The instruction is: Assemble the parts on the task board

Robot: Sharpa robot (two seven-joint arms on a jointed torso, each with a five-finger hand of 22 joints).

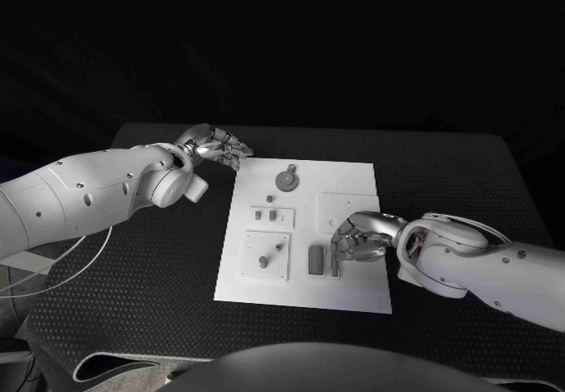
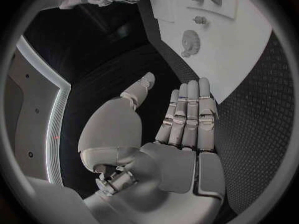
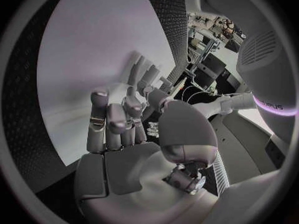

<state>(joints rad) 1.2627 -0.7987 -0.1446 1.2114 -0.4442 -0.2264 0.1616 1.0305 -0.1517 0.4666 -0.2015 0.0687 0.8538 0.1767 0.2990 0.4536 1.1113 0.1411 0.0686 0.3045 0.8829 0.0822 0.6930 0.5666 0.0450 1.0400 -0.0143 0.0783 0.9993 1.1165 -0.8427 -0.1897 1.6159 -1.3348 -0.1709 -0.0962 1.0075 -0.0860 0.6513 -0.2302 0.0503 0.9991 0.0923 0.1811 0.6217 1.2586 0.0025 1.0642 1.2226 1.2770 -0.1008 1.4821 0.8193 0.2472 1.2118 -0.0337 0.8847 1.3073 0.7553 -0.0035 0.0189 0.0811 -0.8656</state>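
The flat white task board (image 1: pixel 304 237) lies in the middle of the black table (image 1: pixel 471 180). Small grey parts sit on it: a round grey gear part (image 1: pixel 286 178) near the far end, two little grey pegs (image 1: pixel 265 216) side by side in the middle-left, two short grey pins (image 1: pixel 264 262) standing in a raised square at the near left, and a dark grey flat bar (image 1: pixel 316 260) near the front middle.

The silver right hand (image 1: pixel 359 238) is over the board's right side, fingers bent down toward the board, just beside the flat bar & a thin grey post (image 1: pixel 335 266). In the right wrist view the fingers (image 3: pixel 112 122) curl in close to the thumb. Can't tell if it's holding a part or not.

The silver left hand (image 1: pixel 218 147) is off the board, over the table by the board's far left corner, near the gear part but not touching it. In the left wrist view its fingers (image 2: pixel 190 109) are straight & flat, thumb out to the side, nothing in it.
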